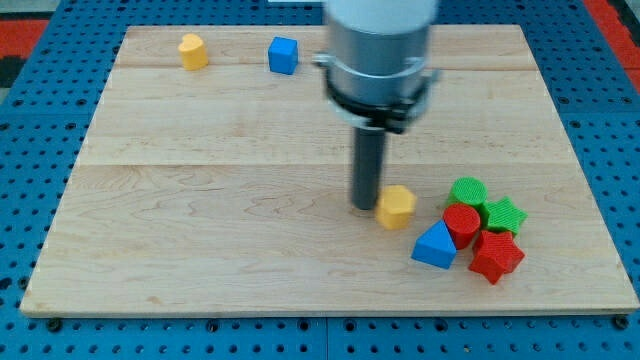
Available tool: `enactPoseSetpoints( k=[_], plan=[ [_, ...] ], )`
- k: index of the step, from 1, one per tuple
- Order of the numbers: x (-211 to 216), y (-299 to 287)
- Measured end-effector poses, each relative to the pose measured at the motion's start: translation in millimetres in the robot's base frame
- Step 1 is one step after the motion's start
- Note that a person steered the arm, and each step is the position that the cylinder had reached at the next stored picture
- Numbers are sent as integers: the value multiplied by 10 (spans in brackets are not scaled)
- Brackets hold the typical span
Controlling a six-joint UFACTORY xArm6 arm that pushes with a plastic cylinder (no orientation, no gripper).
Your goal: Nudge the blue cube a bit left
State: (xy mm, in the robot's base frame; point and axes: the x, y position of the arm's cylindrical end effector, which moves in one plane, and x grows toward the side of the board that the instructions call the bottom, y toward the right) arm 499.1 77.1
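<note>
— Where's the blue cube point(283, 55)?
— Far up-left of our tip point(364, 206), near the counter point(200, 200) top edge, right of a yellow block point(193, 51).
— Handling?
— Likely light, rigid, slides easily; we'd push its right face centrally.
— End effector?
— A bare rod holding nothing, touching another yellow block point(397, 206).

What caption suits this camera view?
My tip rests beside a yellow block, far from the blue cube near the board's top edge.

My tip point(365, 206) sits mid-bench point(200, 230) touching the yellow block point(397, 206) on its left, a five-block cluster point(475, 235) just right, while the blue cube point(283, 55) and another yellow block point(193, 51) lie far up top.
</note>
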Motion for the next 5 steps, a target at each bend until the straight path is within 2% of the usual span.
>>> enactPoseSetpoints(
  k=[1, 2, 4, 5],
  plan=[
    [0, 163],
    [-190, -198],
    [-1555, 168],
    [-2254, 168]
  ],
)
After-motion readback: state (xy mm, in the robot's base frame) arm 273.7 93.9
